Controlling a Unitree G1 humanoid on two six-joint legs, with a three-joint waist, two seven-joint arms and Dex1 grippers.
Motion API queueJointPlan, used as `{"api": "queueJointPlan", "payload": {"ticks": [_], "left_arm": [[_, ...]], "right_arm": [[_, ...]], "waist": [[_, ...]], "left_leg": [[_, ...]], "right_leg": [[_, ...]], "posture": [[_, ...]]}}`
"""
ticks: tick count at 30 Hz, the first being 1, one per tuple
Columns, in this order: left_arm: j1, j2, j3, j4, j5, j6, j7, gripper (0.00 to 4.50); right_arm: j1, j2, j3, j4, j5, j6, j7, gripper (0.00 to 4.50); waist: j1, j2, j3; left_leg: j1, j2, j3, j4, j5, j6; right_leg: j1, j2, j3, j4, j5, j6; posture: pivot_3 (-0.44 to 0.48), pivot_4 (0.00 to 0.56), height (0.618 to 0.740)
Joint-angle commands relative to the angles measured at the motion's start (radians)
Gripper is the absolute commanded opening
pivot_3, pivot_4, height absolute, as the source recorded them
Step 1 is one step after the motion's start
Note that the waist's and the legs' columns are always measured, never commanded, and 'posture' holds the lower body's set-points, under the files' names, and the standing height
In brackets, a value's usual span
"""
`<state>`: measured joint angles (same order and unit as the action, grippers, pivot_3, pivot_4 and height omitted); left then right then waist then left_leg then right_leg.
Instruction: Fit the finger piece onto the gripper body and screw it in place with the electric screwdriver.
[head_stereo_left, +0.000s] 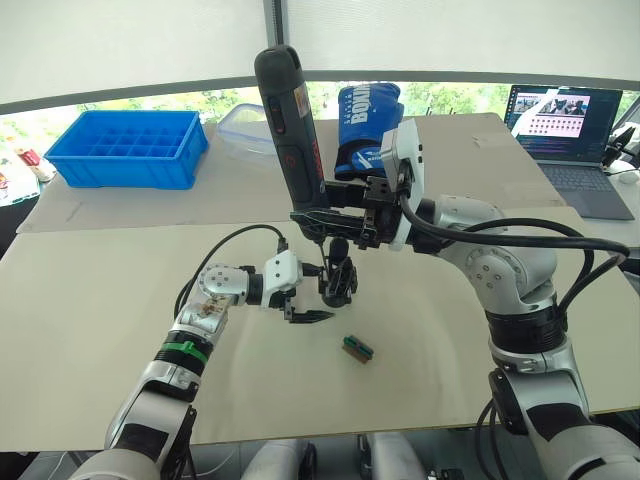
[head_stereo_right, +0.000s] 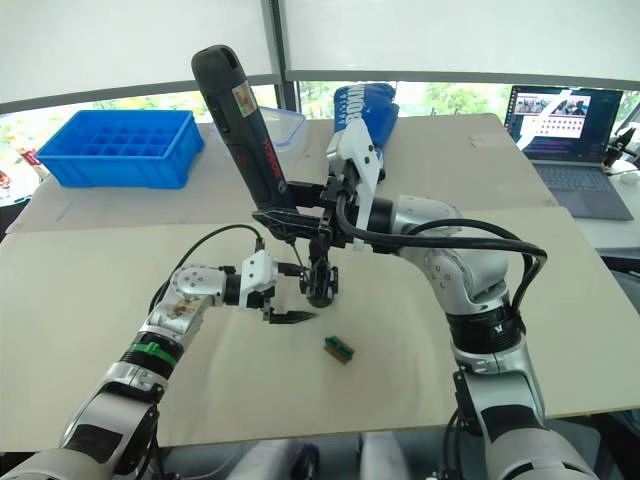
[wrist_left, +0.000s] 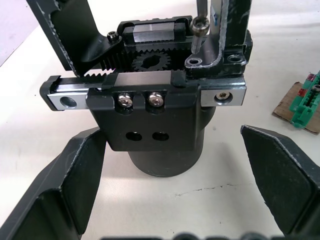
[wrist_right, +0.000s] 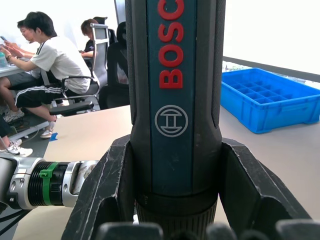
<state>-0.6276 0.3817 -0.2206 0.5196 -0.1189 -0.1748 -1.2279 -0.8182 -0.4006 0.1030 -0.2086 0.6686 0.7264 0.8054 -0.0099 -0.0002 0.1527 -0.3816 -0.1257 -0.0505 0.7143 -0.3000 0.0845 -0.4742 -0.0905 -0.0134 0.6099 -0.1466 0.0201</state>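
Your two arms sit closest to the lens, so start there. Your right gripper (head_stereo_left: 345, 222) is clamped around the one electric screwdriver (head_stereo_left: 288, 120), holding it nearly upright with a slight lean so its thin bit drops onto the top of the gripper body (head_stereo_left: 338, 278). My guess is you're mid-screw, or just lining up on a screw head. In the left wrist view the bit tip (wrist_left: 199, 27) sits right at the top bracket beside a screw hole. Your left gripper (head_stereo_left: 300, 300) is spread wide, its fingers (wrist_left: 65, 192) either side of the body's round base without touching it, probably ready to steady it if it twists.

Going big to small:
- one beige desk (head_stereo_left: 120, 320)
- one blue compartment crate (head_stereo_left: 128, 148) well back on your left, likely parts storage
- one open laptop (head_stereo_left: 560, 125) far right
- one blue boxing glove behind the screwdriver
- one clear plastic tub (head_stereo_left: 243, 130) next to it
- one gripper body, mid-desk
- one small green-and-brown block (head_stereo_left: 357, 349) lying loose near the body

The finger piece? I can't tell it apart from the upright parts already on the body.
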Motion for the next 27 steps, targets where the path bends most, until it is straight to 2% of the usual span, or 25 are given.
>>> {"api": "queueJointPlan", "payload": {"ticks": [1,27], "left_arm": [[-0.017,-0.004,0.005,-0.023,-0.002,-0.022,0.004,4.50],[-0.018,-0.005,0.005,-0.021,-0.002,-0.019,0.004,4.50]], "right_arm": [[-0.010,0.008,-0.036,-0.053,0.008,-0.047,0.008,1.91],[-0.006,0.013,-0.035,-0.040,-0.028,-0.067,0.035,1.91]], "waist": [[0.000,0.000,0.000],[-0.001,0.000,0.000]], "left_leg": [[0.000,0.000,0.000,0.000,0.000,0.000],[0.000,0.000,0.000,0.000,0.000,0.000]], "right_leg": [[0.000,0.000,0.000,0.000,0.000,0.000],[0.000,0.000,0.000,0.000,0.000,0.000]], "posture": [[0.000,0.150,0.740],[0.000,0.150,0.740]]}}
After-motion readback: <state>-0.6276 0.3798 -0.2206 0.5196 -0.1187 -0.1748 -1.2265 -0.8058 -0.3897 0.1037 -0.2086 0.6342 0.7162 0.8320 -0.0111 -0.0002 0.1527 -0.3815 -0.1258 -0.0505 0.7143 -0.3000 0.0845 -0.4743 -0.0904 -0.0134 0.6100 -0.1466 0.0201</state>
